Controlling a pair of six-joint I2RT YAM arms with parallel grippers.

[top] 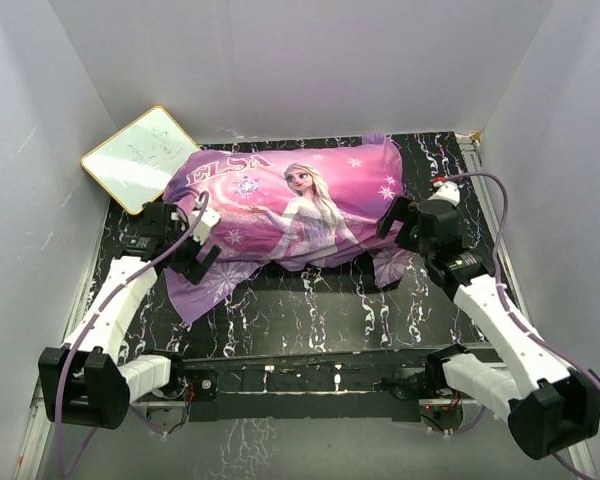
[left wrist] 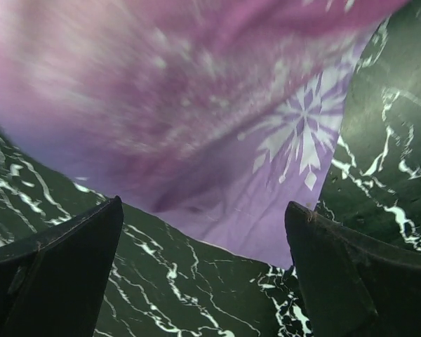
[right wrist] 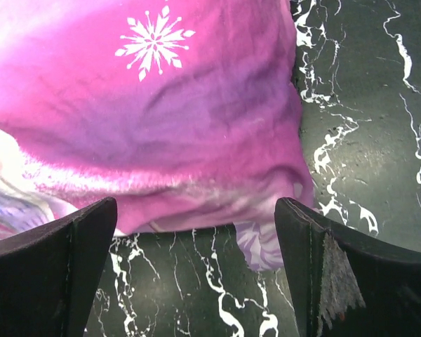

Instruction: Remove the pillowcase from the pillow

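Pillowcase point(top: 280, 205) upper centre of top view, plump; pillow hidden inside. Left gripper point(left wrist: 203, 210) jaws apart, at flat loose fabric, lower left. Right gripper point(right wrist: 196, 207) jaws apart, at right edge. Best approach, likely: pinch cloth only, not stuffing.

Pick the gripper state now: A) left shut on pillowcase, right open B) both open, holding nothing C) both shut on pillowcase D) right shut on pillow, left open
B: wrist views show the left gripper and right gripper spread wide, the pillowcase ahead of them, nothing clamped.
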